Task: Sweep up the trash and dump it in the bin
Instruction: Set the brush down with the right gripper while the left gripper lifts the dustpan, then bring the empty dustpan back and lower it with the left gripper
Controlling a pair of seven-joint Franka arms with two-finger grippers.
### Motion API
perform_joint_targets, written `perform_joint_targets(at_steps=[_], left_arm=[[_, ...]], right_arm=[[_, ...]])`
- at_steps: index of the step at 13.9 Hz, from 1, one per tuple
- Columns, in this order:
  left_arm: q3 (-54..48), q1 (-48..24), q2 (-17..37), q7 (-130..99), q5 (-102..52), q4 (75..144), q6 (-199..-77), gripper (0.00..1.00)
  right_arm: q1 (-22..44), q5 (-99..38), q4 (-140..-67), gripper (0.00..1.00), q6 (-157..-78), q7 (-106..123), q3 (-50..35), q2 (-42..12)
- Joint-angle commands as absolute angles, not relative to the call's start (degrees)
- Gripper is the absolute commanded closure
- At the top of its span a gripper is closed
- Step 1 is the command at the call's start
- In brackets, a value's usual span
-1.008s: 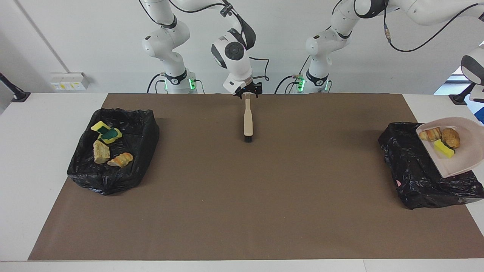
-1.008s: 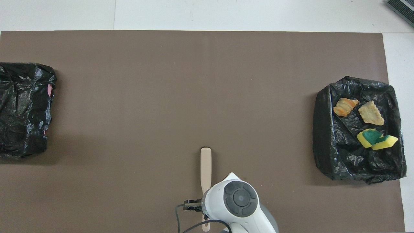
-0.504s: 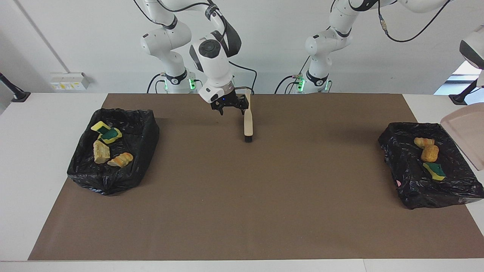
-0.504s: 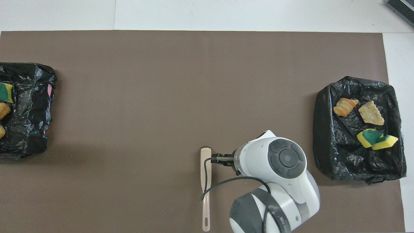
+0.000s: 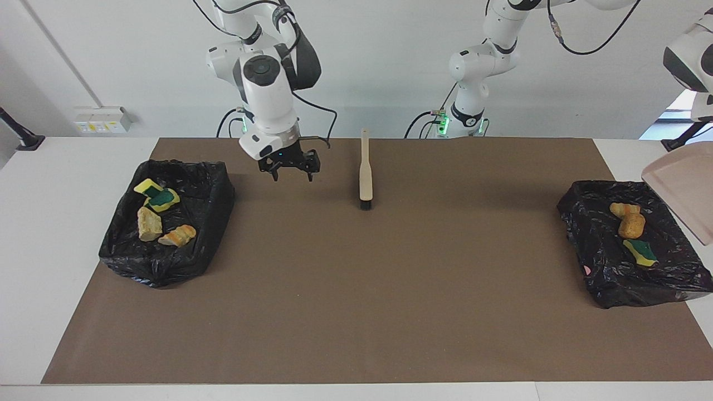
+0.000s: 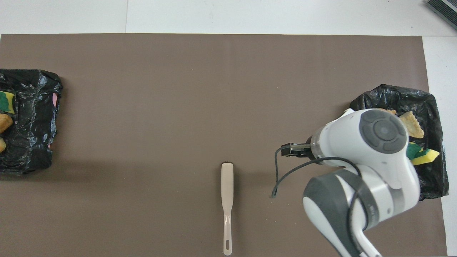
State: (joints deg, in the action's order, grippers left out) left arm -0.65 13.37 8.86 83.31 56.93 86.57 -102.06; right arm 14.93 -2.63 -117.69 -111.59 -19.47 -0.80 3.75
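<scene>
Lying in two black-lined bins: trash, yellow-green sponges, tan lumps. Right hand spread, empty; left hand unseen.

Facing and overhead cameras, half a turn apart, share the mat.

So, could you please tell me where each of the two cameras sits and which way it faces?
Facing view: high across the table, looking at the robots; both arms' bases show, the right claw over the mat, the dustpan over the bin at the left arm's end.
Overhead view: high above the robots' end, looking steeply down; only the right arm enters from the bottom, hiding part of the other bin.
Shared, half a turn apart: the brush, both bins, the trash.
</scene>
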Motion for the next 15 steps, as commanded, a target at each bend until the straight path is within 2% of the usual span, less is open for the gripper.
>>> perform_joint_targets(at_steps=[1, 4, 8, 12, 15], left_arm=[[-0.2, 7.8, 6.8, 73.8, 53.5, 88.3, -93.3, 1.0], [-0.3, 3.8, 6.4, 61.8, 47.8, 88.5, -84.7, 1.0], [-0.3, -0.6, 5.7, 46.6, 37.1, 88.9, -79.8, 1.0], [-0.2, -6.0, 1.9, 28.9, 25.0, 94.6, -80.2, 1.0], [-0.2, -8.8, 1.6, 14.6, 17.8, 94.7, -80.2, 1.0]], right_arm=[[9.1, -1.6, -113.3, 0.0, -107.5, -13.8, -1.2, 3.3], [4.7, -1.2, -109.7, 0.0, -105.3, -8.9, -1.1, 3.6], [1.1, 1.8, -98.7, 0.0, -96.4, -4.5, -1.1, 3.5], [-0.1, 1.9, -89.5, 0.0, -86.6, -2.5, -1.0, 3.5], [0.1, 2.1, -86.7, 0.0, -81.8, -0.2, 0.7, 4.1]])
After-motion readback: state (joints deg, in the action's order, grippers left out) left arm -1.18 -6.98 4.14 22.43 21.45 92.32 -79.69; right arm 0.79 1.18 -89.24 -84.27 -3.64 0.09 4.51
